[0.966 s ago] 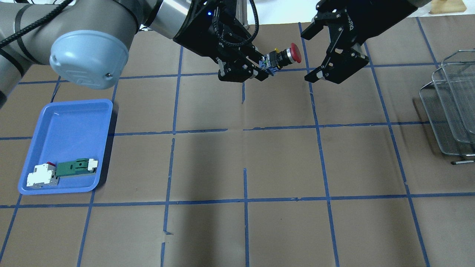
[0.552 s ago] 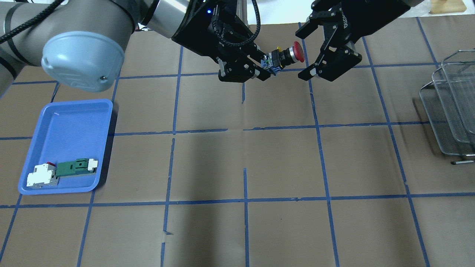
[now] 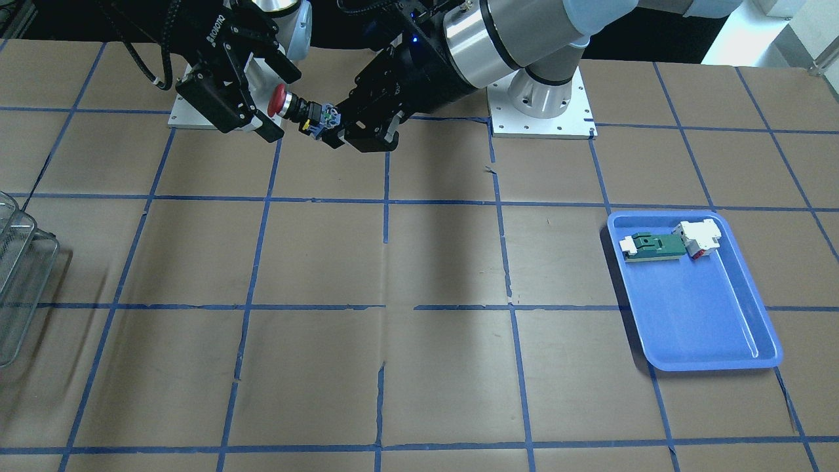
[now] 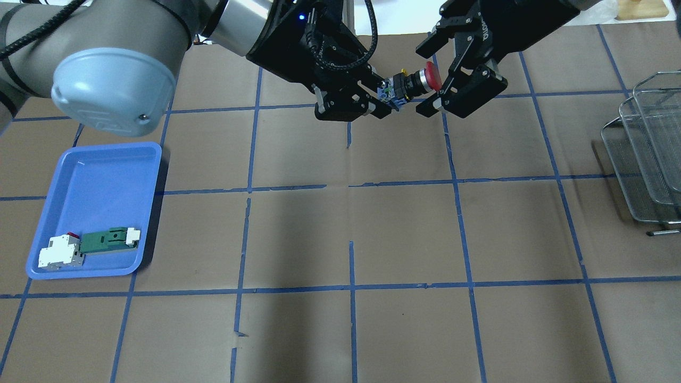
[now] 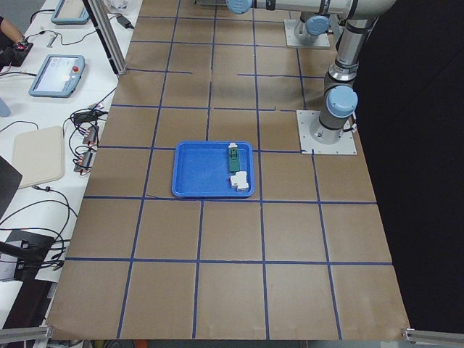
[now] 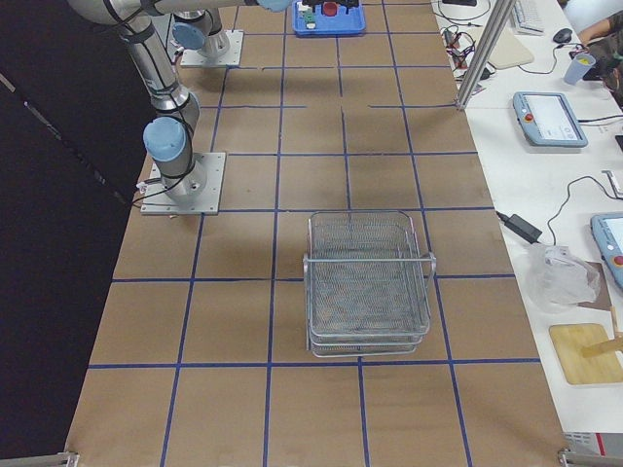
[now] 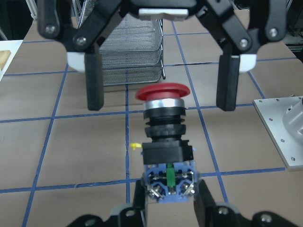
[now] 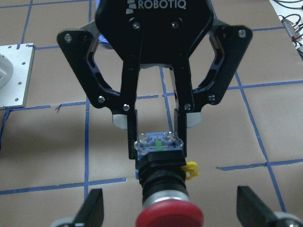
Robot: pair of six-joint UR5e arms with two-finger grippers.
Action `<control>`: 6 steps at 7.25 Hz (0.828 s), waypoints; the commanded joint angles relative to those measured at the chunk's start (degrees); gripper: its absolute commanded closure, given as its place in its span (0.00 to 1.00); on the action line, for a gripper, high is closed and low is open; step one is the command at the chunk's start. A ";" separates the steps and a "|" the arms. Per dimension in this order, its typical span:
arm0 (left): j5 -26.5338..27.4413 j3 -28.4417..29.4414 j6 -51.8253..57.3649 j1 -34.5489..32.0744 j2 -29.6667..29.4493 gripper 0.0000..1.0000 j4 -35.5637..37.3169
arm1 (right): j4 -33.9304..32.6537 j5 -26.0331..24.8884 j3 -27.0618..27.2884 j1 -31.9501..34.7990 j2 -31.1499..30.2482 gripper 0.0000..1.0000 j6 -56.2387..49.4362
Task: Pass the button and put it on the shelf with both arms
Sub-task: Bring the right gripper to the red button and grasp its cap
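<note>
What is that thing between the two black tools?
The button, seen overhead: the left tool grips its rear, and its red head sits between the open fingers of the right tool, untouched.

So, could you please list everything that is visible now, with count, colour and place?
button: 1, red head and black body, in the air between both grippers
shelf: 1, silvery wire mesh, on the table at the robot's right
tray: 1, blue, on the table at the robot's left
green-and-white part: 1, in the tray
white block: 1, white with red, in the tray beside that part
table: 1, brown with blue grid lines
left gripper: 1, black, shut on the button's rear
right gripper: 1, black, open around the red head
</note>
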 commanded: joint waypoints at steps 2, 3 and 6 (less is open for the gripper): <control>0.11 -0.08 0.00 -0.04 0.68 1.00 -0.37 | -0.24 -0.10 0.04 0.10 -0.23 0.33 0.19; 0.11 -0.16 0.00 -0.04 0.60 1.00 -0.37 | -0.32 -0.10 -0.05 0.10 -0.32 0.38 0.11; 0.11 -1.39 0.00 -0.04 1.56 1.00 -0.19 | -0.50 -0.10 -0.05 0.10 -0.41 0.95 0.10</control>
